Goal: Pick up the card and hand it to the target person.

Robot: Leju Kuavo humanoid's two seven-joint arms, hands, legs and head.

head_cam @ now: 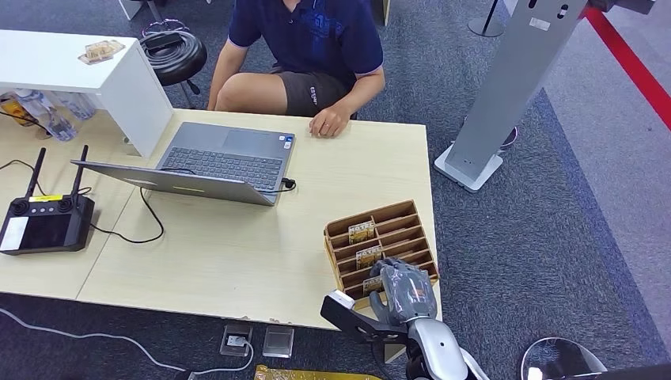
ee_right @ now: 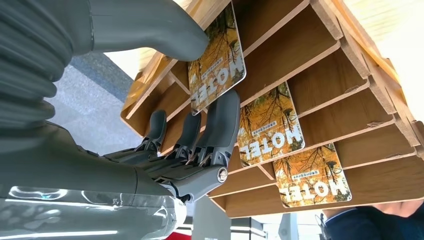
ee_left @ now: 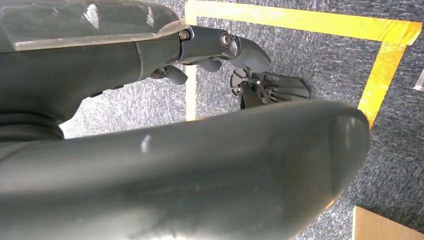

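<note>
3 cards (ee_right: pixel 270 124) sit in the rack (head_cam: pixel 396 218); right hand (head_cam: pixel 405 286), fingers apart, perhaps touches the nearest; laptop (head_cam: pixel 214 162) beyond

Bright even light, soft shadows, wrist views perhaps slightly blurred close up

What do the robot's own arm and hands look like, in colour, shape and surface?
The right arm is a smooth, rounded silver shell. The right hand is grey, with a ribbed cover at the wrist, a thick, smooth grey thumb and slimmer, darker, jointed fingers with a round metal pin at the knuckle. The left hand has glossy dark grey casings and small screws. No cables but some pale markings are visible.
</note>
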